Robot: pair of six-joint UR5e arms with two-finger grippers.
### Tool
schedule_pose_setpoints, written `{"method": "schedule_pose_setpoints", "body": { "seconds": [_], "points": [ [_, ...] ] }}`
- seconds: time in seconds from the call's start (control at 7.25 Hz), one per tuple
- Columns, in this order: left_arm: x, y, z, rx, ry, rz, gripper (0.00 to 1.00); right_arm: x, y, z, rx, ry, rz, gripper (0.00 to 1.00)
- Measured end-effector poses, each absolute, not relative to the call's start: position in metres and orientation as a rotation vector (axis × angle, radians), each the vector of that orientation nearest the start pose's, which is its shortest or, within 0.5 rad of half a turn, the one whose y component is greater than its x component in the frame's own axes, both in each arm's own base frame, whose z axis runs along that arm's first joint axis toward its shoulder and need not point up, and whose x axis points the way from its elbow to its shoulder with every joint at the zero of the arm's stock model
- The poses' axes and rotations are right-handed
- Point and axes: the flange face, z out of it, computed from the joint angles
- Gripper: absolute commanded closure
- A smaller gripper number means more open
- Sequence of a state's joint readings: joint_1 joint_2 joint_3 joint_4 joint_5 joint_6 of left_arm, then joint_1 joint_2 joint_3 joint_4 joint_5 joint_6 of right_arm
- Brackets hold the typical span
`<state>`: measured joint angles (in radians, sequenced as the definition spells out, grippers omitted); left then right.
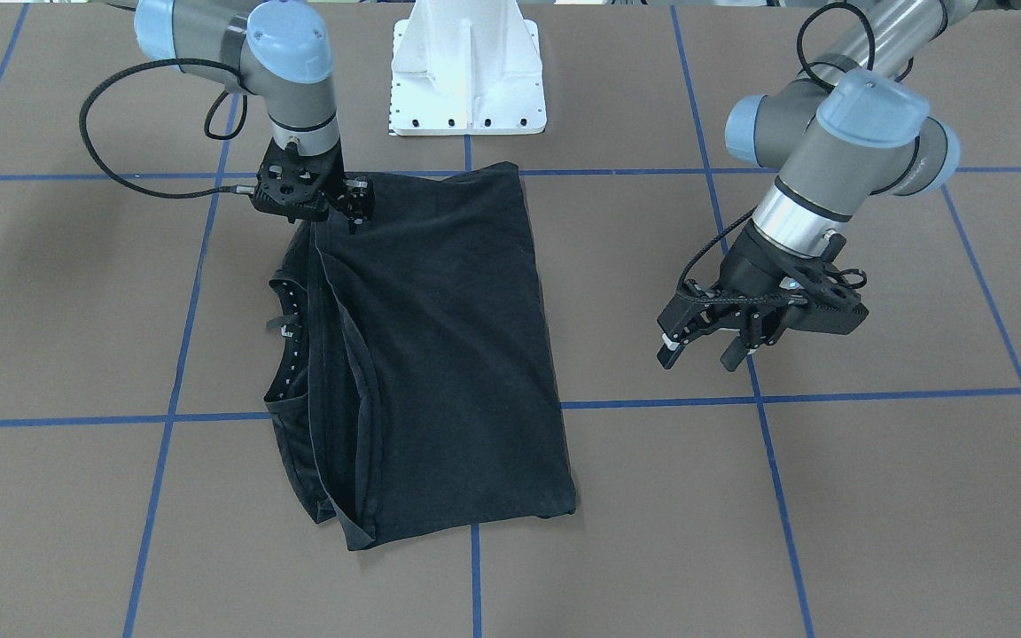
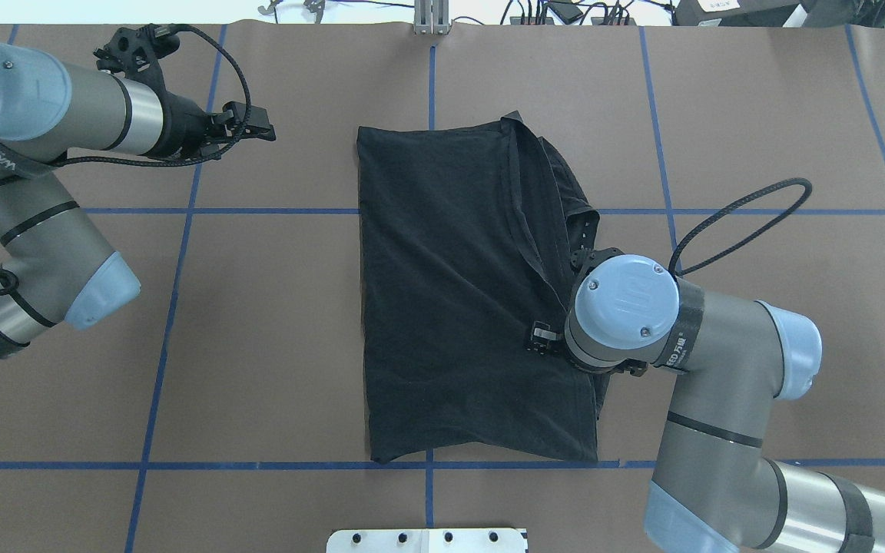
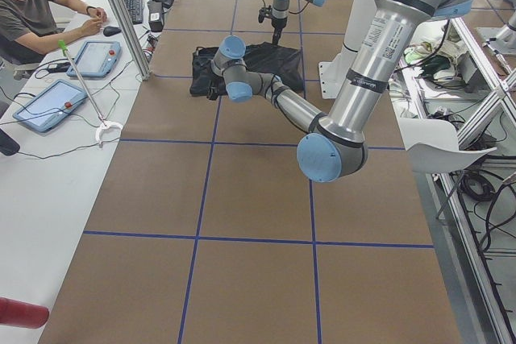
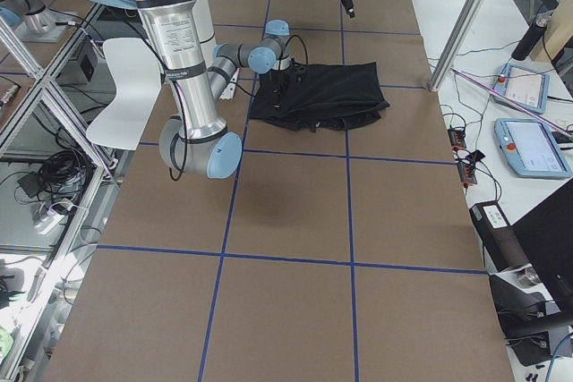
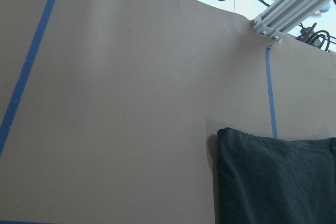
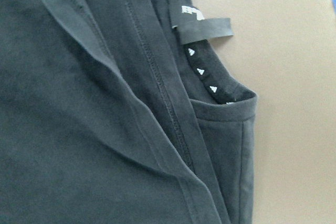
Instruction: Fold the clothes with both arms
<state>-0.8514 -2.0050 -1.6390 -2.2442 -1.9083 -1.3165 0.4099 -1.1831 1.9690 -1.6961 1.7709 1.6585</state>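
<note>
Brown tabletop (image 1: pixel 830 496) is covered at its middle by the folded black T-shirt (image 1: pixel 448 337). The right claw (image 1: pixel 356 213) is placed at its robot-side edge, grip state not discernible; the left claw (image 1: pixel 704 347) is held spread, well apart.

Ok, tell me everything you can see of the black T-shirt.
The black T-shirt lies flat on the brown table, folded into a rough rectangle, plain side up; no print shows. It looks like soft knit cotton. Along its edge on the robot's right, stitched hems overlap and the collar peeks out, with white triangles on its tape and a black label. The right gripper is at the corner nearest the robot; whether it grips cannot be told.
</note>
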Motion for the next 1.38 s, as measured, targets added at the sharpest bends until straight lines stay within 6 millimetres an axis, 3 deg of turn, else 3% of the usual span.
{"method": "schedule_pose_setpoints", "body": {
  "seconds": [0.28, 0.55, 0.83, 1.38],
  "points": [
    [0.351, -0.553, 0.303, 0.360, 1.151, -0.325, 0.00, -0.479, -0.322, 0.311, -0.213, -0.779, 0.802, 0.07],
    [0.351, -0.553, 0.303, 0.360, 1.151, -0.325, 0.00, -0.479, -0.302, 0.337, -0.260, -0.842, 0.976, 0.08],
    [0.352, -0.554, 0.305, 0.358, 1.148, -0.326, 0.00, -0.485, -0.285, 0.349, -0.244, -0.840, 1.022, 0.10],
    [0.352, -0.554, 0.305, 0.357, 1.147, -0.326, 0.00, -0.494, -0.272, 0.356, -0.243, -0.825, 1.009, 0.15]
  ]
}}
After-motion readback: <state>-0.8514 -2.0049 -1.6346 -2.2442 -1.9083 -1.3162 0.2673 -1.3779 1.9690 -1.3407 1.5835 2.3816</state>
